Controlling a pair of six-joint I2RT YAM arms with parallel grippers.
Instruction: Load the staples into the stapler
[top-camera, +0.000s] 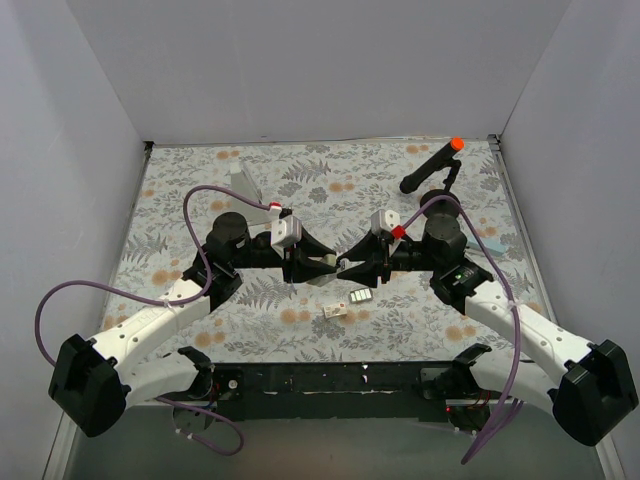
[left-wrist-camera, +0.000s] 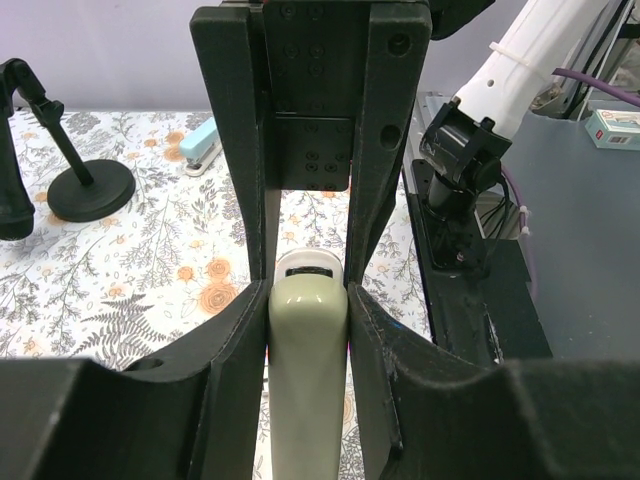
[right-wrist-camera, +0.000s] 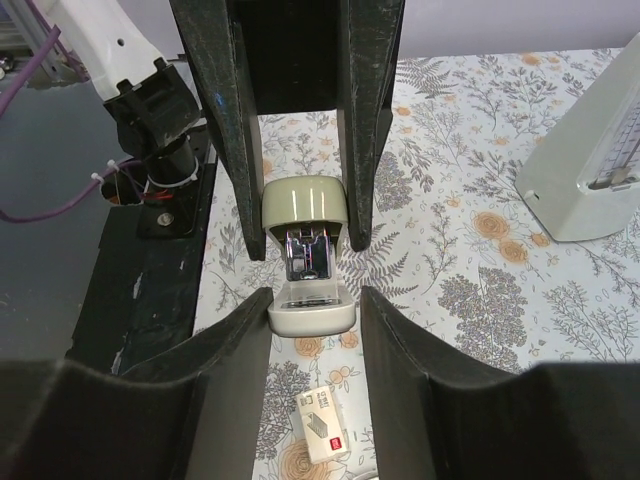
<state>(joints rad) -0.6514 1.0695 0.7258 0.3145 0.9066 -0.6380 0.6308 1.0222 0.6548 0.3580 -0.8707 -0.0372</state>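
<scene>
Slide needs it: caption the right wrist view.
Right tool and left tool clamp the cream stapler; staple packet on mat nearby.

The right gripper (right-wrist-camera: 313, 308) pinches the base of the cream stapler (right-wrist-camera: 306, 203), the left gripper (right-wrist-camera: 305, 240) clamps its upper cover, and a small staples packet (right-wrist-camera: 320, 425) lies nearby on the floral table (right-wrist-camera: 470, 260).

The bench is being covered by a white cloth (top-camera: 300, 170) printed with grey ferns and orange blossoms. A pale cream shell and silvery metal are being shown by the stapler (right-wrist-camera: 305, 205). Black is being displayed by the left gripper (left-wrist-camera: 308, 330) and the right gripper (right-wrist-camera: 312, 312). Toward the near edge, a white staples packet (right-wrist-camera: 322, 425) with a red mark and a staples tray (top-camera: 359, 297) of silvery-green strips are being seen. At the far right corner, an orange tip is being carried by a black stand (top-camera: 430, 166).
</scene>
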